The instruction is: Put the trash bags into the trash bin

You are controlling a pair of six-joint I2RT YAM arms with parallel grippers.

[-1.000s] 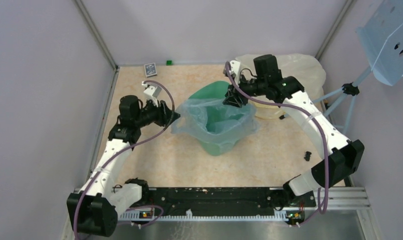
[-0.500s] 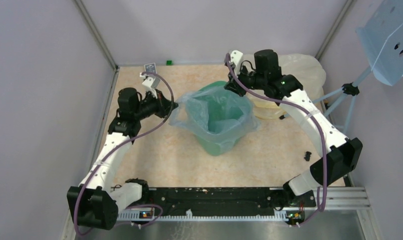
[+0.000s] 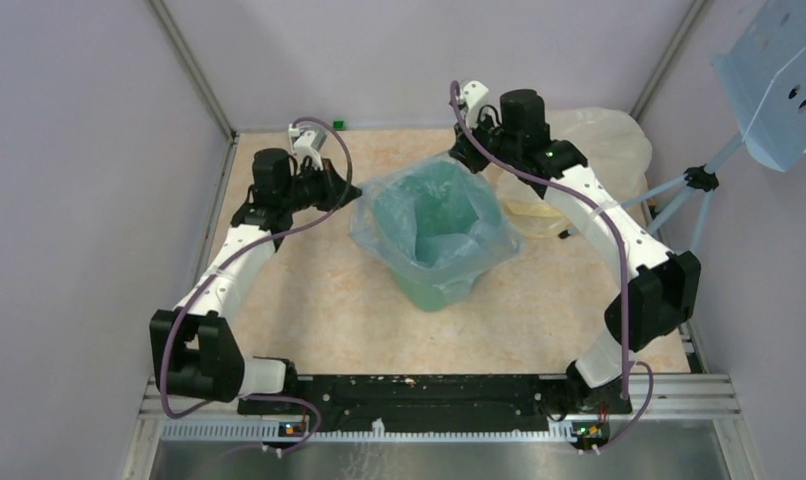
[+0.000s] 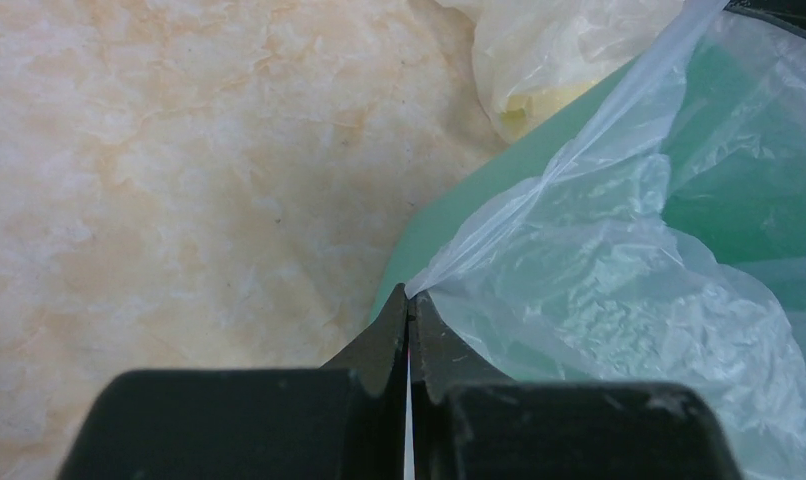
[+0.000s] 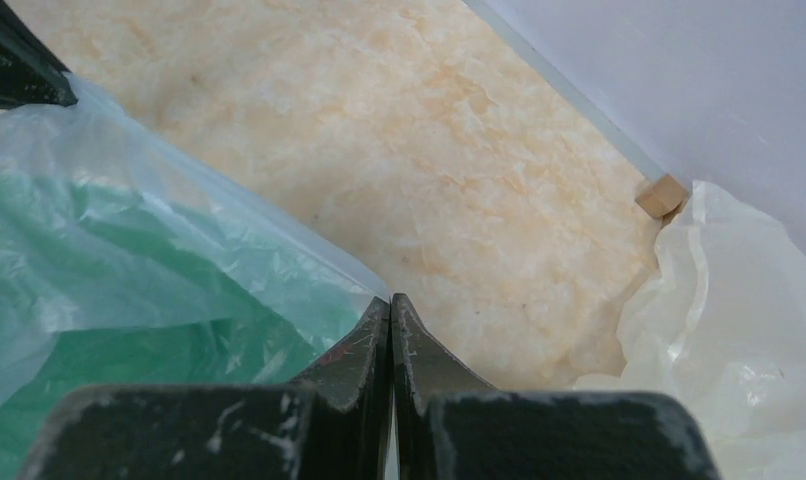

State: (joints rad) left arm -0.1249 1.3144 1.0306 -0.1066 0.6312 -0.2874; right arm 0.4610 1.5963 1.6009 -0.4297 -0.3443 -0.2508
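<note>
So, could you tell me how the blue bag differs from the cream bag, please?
The blue bag is draped over the green bin, pinched by the left gripper and right gripper; the cream bag is draped over the yellow bin, held by neither. Both are thin, see-through plastic.

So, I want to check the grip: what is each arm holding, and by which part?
Both hold the pale blue trash bag by its open rim: left gripper at the far-left corner, right gripper at the far-right corner, jaws shut.
</note>
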